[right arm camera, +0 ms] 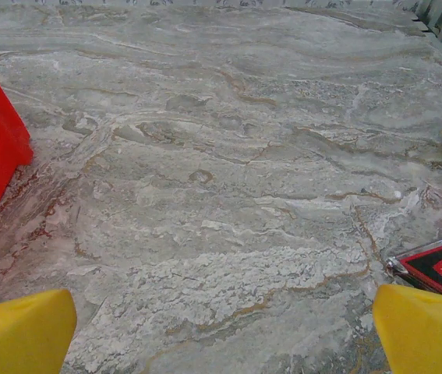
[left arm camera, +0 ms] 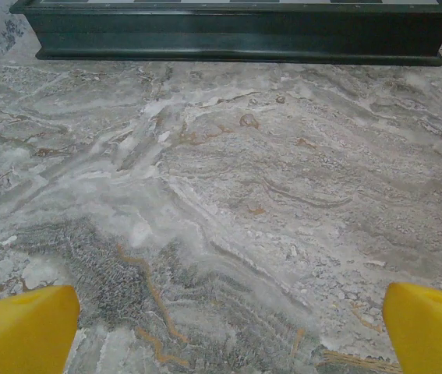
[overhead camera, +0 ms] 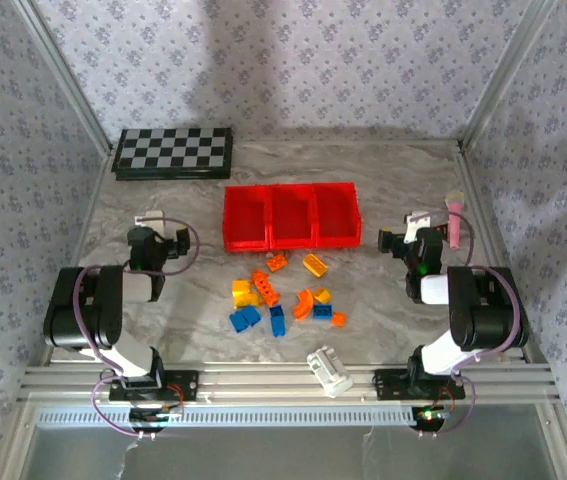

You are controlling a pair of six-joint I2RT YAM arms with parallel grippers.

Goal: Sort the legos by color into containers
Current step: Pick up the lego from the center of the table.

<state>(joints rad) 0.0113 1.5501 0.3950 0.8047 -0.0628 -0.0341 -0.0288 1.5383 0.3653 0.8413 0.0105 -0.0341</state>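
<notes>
The legos [overhead camera: 283, 298], in orange, yellow and blue, lie loose on the table [overhead camera: 393, 180], just near of the containers [overhead camera: 291, 215], a red row at mid-table. None can be seen in a bin.

The left arm is folded back over its base, wrist low. The left gripper [overhead camera: 153, 224] points far toward the checkerboard [overhead camera: 173, 152]. In the wrist view its yellow fingers [left arm camera: 22, 327] stand wide apart over bare table, holding nothing.

The right arm is folded the same way. The right gripper [overhead camera: 418, 226] points far, between the containers on its left and the pink toy [overhead camera: 455, 218] on its right. Its fingers [right arm camera: 423, 327] are spread fully, empty and touching nothing.

A white blocky device lies near the table's near edge.
</notes>
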